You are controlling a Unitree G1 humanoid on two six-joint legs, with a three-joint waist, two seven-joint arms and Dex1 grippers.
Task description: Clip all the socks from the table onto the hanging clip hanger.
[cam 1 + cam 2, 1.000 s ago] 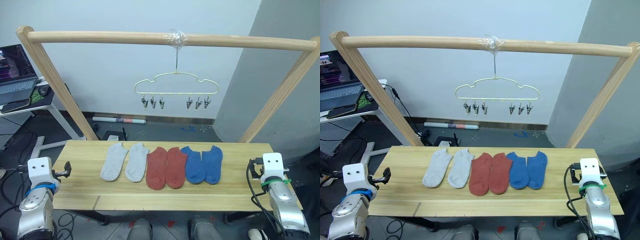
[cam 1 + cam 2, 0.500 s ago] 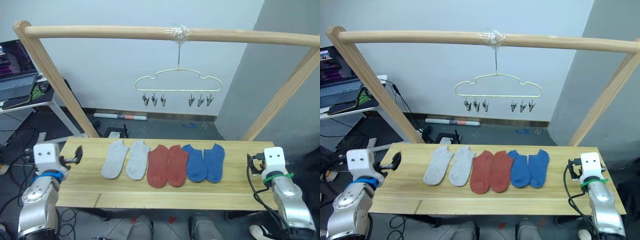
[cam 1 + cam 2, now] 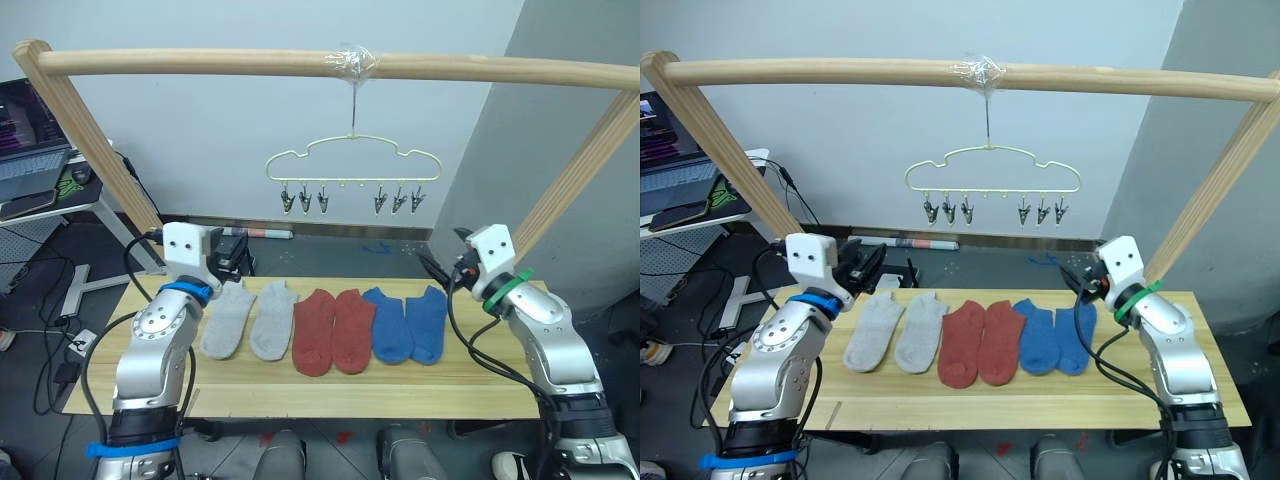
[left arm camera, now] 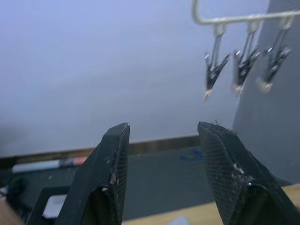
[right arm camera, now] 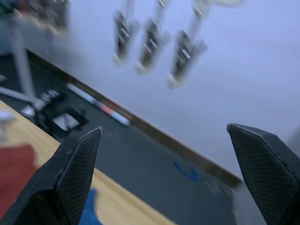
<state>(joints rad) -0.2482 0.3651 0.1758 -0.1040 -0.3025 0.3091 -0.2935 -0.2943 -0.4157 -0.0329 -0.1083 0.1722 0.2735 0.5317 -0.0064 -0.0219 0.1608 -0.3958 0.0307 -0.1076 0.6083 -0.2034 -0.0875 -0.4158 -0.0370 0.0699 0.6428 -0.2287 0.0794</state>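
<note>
Six socks lie in a row on the table (image 3: pixel 300 392): two light grey (image 3: pixel 228 318), two rust red (image 3: pixel 314 334), two blue (image 3: pixel 388 326). Above them the pale clip hanger (image 3: pixel 352 158) hangs by its hook, with three dark clips (image 3: pixel 303 200) on its left and three clips (image 3: pixel 398 202) on its right, all holding nothing. My left gripper (image 3: pixel 236 252) is raised above the table's back edge, beside the grey socks, open and holding nothing; its wrist view shows three clips (image 4: pixel 243 65). Near the blue socks my right gripper (image 3: pixel 436 268) is wide open and holds nothing.
A thick wooden pole frame (image 3: pixel 300 64) spans the scene, and its slanted posts (image 3: pixel 95 135) come down at the table's back corners. A laptop (image 3: pixel 25 135) sits on a side stand at the far left. Cables and small items lie on the floor behind the table.
Both arms have lifted from the table's ends and swung inward and up toward its back edge. The socks and hanger have not moved.
</note>
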